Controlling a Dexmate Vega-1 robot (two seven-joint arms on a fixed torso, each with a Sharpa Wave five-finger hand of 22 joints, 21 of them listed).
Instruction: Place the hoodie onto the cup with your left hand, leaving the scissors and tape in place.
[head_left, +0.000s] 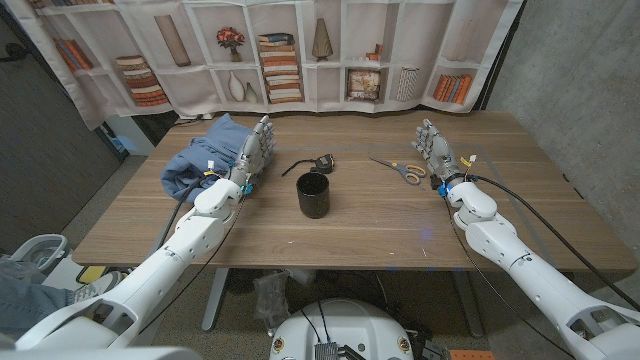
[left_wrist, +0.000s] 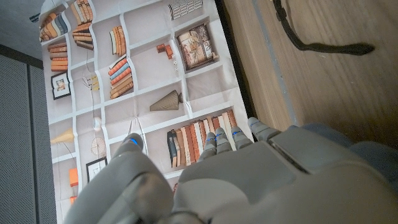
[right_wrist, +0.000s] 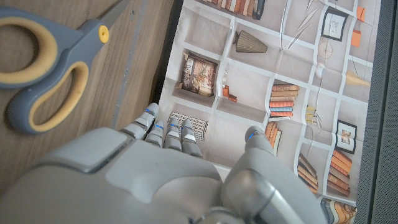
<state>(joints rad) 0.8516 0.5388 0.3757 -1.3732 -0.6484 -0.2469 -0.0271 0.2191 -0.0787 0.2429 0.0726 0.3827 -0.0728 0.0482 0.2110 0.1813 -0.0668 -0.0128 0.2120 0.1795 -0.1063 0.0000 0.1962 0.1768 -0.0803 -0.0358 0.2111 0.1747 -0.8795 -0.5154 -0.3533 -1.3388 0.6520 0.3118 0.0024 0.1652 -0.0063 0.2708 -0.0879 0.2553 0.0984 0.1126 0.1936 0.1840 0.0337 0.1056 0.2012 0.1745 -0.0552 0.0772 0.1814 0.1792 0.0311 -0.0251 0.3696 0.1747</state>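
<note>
Blue hoodie (head_left: 208, 155) lies bunched at the table's (head_left: 380, 225) far left, my left hand (head_left: 254, 152) just beside its right edge, fingers up and apart, holding nothing. Black cup (head_left: 312, 194) stands mid-table, well apart from the hoodie, a black tape measure (head_left: 322, 162) with a loose strap just behind it. Yellow-handled scissors (head_left: 404, 170) lie right of centre, my right hand (head_left: 434, 150) just beside them, fingers apart and empty.

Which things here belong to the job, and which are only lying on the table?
For the job:
hoodie
cup
left hand

Only lying there, to be left in place:
scissors
tape
</note>
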